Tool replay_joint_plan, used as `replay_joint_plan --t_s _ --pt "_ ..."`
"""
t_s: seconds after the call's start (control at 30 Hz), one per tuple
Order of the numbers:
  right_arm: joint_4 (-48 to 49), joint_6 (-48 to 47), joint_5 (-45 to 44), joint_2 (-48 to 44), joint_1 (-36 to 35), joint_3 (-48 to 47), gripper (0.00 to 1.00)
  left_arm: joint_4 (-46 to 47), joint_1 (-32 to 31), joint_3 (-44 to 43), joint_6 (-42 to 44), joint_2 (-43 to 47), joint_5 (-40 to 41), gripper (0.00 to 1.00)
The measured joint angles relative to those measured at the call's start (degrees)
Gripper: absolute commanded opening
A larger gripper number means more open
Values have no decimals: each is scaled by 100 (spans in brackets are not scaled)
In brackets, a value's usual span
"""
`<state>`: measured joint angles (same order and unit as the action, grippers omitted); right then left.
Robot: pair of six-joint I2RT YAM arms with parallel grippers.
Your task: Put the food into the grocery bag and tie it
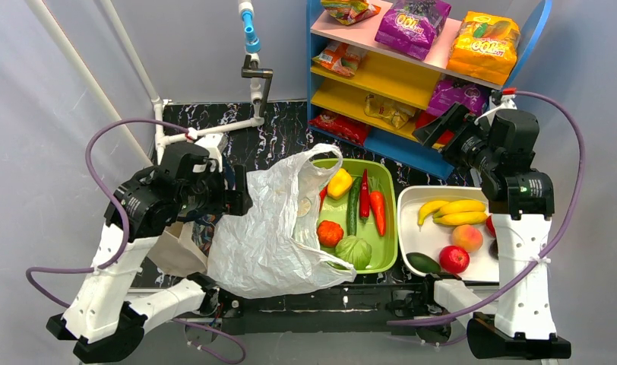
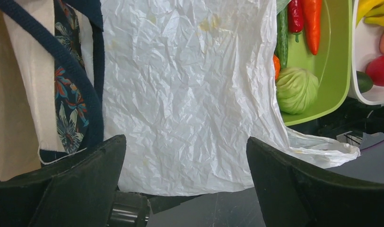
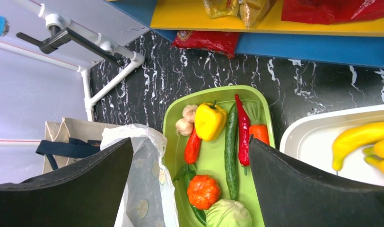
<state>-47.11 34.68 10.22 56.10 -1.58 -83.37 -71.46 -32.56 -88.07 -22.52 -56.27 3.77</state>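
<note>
Both pincers gape wide and hold nothing: my left pincer (image 2: 184, 142) hovers over the crumpled white bag (image 1: 267, 236), well placed, I judge, to open its mouth; my right pincer (image 3: 190, 142) hangs high near the shelf (image 1: 370, 72). Bananas (image 1: 454, 211) and peach (image 1: 466, 237) lie in the white tray (image 1: 406, 199), packets (image 1: 412, 23) on the shelf. The bag's handle (image 1: 324, 156) overlaps the green tray (image 1: 391, 228) at its rim, so room is tight.

Grocery bag (image 1: 267, 236) lies left of vegetable tray (image 1: 386, 255).
</note>
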Motion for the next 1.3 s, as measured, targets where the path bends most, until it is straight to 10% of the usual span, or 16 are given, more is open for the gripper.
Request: replay_joint_plan --t_s 0.77,1.3 --pt "-699 -345 -203 -476 0 83 98 562 -1864 -474 -164 -1700 791 99" --pt "-966 -245 122 -957 0 789 98 809 -2413 184 -551 -2422 1353 65"
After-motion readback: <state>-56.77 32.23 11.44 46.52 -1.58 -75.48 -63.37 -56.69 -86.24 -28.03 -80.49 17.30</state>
